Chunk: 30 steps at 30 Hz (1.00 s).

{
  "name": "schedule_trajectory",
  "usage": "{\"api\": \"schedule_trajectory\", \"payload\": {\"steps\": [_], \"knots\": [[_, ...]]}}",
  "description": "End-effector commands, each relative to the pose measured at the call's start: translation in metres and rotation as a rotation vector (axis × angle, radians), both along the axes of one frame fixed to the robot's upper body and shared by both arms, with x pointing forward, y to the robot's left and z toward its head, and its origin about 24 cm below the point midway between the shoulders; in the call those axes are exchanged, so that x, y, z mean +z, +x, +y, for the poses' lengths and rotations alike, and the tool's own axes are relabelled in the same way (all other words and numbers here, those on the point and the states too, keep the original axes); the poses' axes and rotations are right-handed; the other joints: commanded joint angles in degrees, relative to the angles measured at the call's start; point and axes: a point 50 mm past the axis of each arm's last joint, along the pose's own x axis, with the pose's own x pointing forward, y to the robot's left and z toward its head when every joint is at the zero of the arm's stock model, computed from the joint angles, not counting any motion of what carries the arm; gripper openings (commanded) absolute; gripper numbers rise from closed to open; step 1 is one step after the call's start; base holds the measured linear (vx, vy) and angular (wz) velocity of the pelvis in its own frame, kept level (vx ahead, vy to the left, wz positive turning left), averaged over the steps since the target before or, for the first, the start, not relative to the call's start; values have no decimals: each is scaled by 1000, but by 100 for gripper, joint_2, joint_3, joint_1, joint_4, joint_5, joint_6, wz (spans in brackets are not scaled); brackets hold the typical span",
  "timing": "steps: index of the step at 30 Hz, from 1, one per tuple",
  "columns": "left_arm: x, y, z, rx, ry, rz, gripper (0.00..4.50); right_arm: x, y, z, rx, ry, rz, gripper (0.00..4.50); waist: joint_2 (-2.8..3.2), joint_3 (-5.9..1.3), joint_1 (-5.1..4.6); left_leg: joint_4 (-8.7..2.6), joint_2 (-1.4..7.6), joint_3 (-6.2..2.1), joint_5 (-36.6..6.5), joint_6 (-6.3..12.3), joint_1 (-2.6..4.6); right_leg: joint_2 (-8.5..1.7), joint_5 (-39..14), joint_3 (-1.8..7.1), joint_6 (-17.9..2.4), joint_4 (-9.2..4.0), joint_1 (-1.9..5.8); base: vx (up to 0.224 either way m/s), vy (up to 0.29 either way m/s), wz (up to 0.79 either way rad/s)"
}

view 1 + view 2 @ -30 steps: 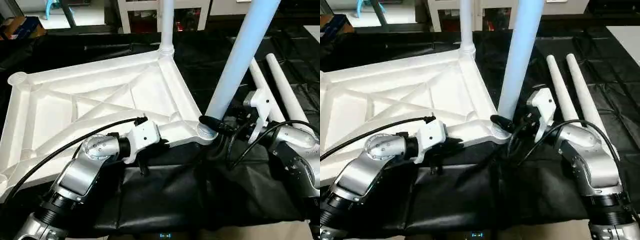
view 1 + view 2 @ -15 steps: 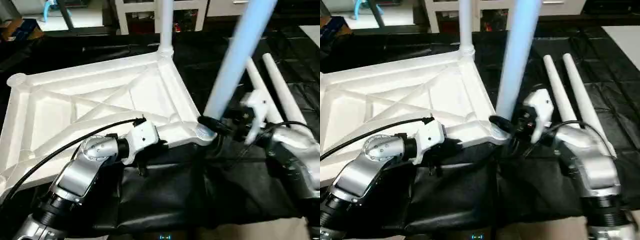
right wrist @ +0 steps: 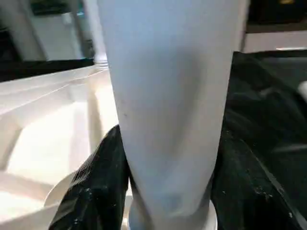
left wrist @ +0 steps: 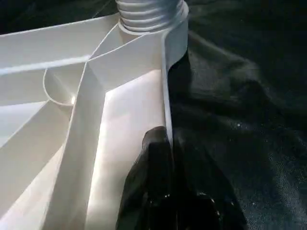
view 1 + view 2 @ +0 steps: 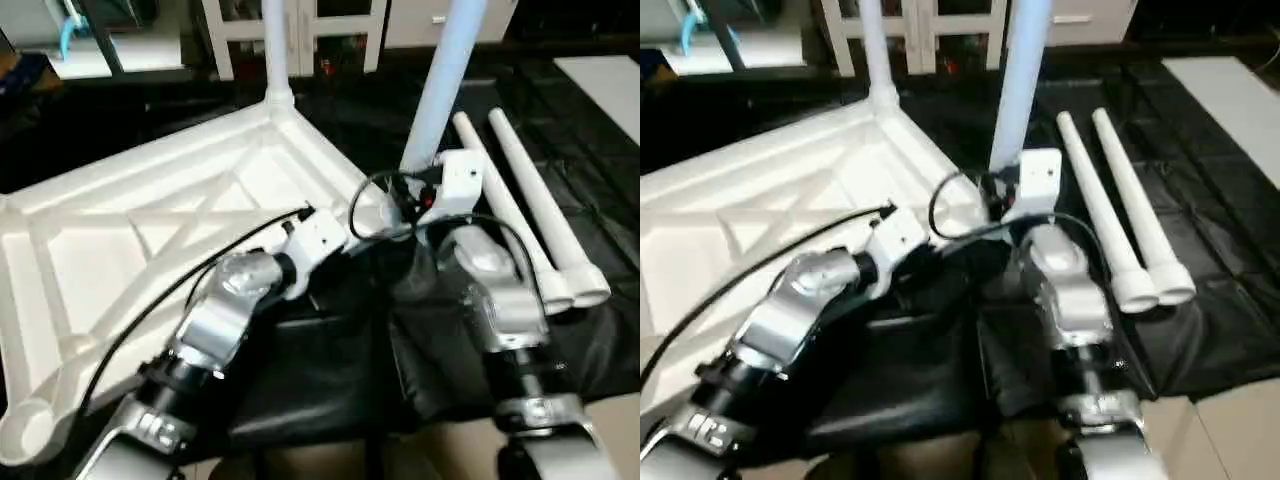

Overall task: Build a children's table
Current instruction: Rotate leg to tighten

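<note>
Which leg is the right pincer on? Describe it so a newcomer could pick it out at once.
Start at the white table top lying ribs-up on the black cloth. At its near corner beside the right pincer, a leg stands in the socket, with black fingers on either side of it. Another upright leg stands ungripped at the far corner; two more lie flat.

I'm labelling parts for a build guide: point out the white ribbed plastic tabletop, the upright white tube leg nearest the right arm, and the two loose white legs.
White ribbed plastic tabletop point(image 5: 150, 215), left eye view, diagonal rib.
Upright white tube leg point(image 5: 445, 75), left eye view, mid shaft.
Two loose white tapered legs point(image 5: 530, 190), left eye view, outer leg's shaft.
</note>
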Motion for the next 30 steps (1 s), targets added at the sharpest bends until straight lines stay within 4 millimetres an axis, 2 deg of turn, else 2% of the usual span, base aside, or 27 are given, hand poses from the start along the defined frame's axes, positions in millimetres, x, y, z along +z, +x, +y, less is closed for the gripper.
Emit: {"api": "schedule_trajectory", "payload": {"steps": [1,2,4,5,6,7,8,9,10,12,14,15,16,17,19,20,21,23,27,30], "knots": [[-13,-25,-10,-248,-18,57,0,-10,-10,-13,111,-22,32,249,-40,-305,61,-442,61,-62,-2204,122,54,-49,-2320,16,-496,-471,212,0,0,0],[-14,-26,-6,-249,-12,58,0,-7,-12,-17,132,-29,18,263,-33,-314,75,-442,69,-61,-2116,163,53,-53,-2188,18,-547,-458,222,0,0,0],[-16,-27,8,-254,10,62,0,2,-20,-30,235,-52,-10,280,-25,-331,113,-407,86,-7,-1754,305,79,-44,-1673,37,-868,-419,217,0,0,0],[-16,-27,8,-254,10,62,0,2,-20,-30,235,-52,-10,280,-31,-339,129,-396,81,-2,-1635,351,73,-35,-1510,35,-941,-403,245,0,0,0],[-17,-28,10,-256,10,66,0,3,-22,-32,254,-58,-12,289,-11,-354,169,-362,101,30,-1339,448,95,-42,-1041,50,-1134,-356,240,57,-6,5],[-17,-31,19,-266,5,81,0,9,-31,-42,351,-89,-15,302,-8,-344,165,-358,90,28,-1123,515,56,-38,-772,42,-1279,-313,278,57,-6,5],[-16,-32,23,-273,-1,92,0,11,-39,-49,418,-116,-7,312,-10,-365,185,-347,97,20,-1000,561,62,-36,-578,37,-1335,-279,323,68,3,4],[-16,-34,27,-277,-3,99,0,12,-45,-54,472,-136,8,318,0,-372,247,-317,108,33,-730,724,83,-31,-86,52,-1441,-231,335,79,8,2],[-16,-34,27,-278,-3,100,0,12,-45,-54,475,-138,9,324,12,-386,289,-288,102,39,-479,874,69,-31,345,50,-1543,-178,358,79,8,2],[-17,-37,35,-295,0,114,0,13,-57,-69,537,-205,38,334,9,-388,300,-270,98,45,-316,1003,70,-31,622,39,-1658,-150,367,33,2,0],[-17,-37,36,-297,2,114,0,13,-58,-71,542,-208,40,350,12,-377,285,-267,96,45,-328,1039,54,-53,543,33,-1705,-153,379,0,0,0],[-17,-38,37,-301,0,115,0,13,-60,-73,555,-206,43,350,29,-367,281,-275,104,48,-465,1010,68,-69,257,33,-1709,-180,369,0,0,0],[-17,-38,37,-304,0,116,0,12,-60,-73,562,-195,48,350,13,-347,278,-293,109,48,-642,947,69,-80,-109,32,-1680,-219,370,0,0,0],[-17,-38,37,-306,1,116,0,12,-60,-73,566,-183,51,322,9,-338,268,-302,109,47,-727,912,63,-84,-296,33,-1652,-234,371,0,0,0],[-17,-38,37,-309,1,115,0,12,-61,-71,573,-168,55,315,13,-316,254,-332,120,35,-1032,732,80,-93,-933,40,-1520,-291,347,0,0,0],[-17,-38,37,-309,1,115,0,12,-61,-71,573,-168,55,317,12,-311,251,-337,122,35,-1090,698,85,-91,-1040,42,-1489,-302,337,0,0,0],[-17,-39,37,-312,-1,116,0,11,-61,-69,584,-164,62,296,20,-315,250,-340,128,31,-1092,655,95,-92,-1118,45,-1444,-307,326,0,0,0],[-17,-39,37,-314,-2,117,0,11,-62,-68,592,-162,65,281,21,-322,249,-336,125,30,-1002,632,93,-84,-1025,48,-1436,-297,324,0,0,0],[-17,-40,37,-318,-4,117,0,8,-64,-64,625,-152,78,249,19,-341,249,-315,116,38,-784,730,88,-69,-553,46,-1529,-255,336,0,0,0],[-17,-40,37,-320,-4,118,0,7,-64,-63,631,-146,84,233,16,-334,253,-315,113,41,-835,740,82,-78,-614,48,-1543,-262,343,0,0,0]]}}
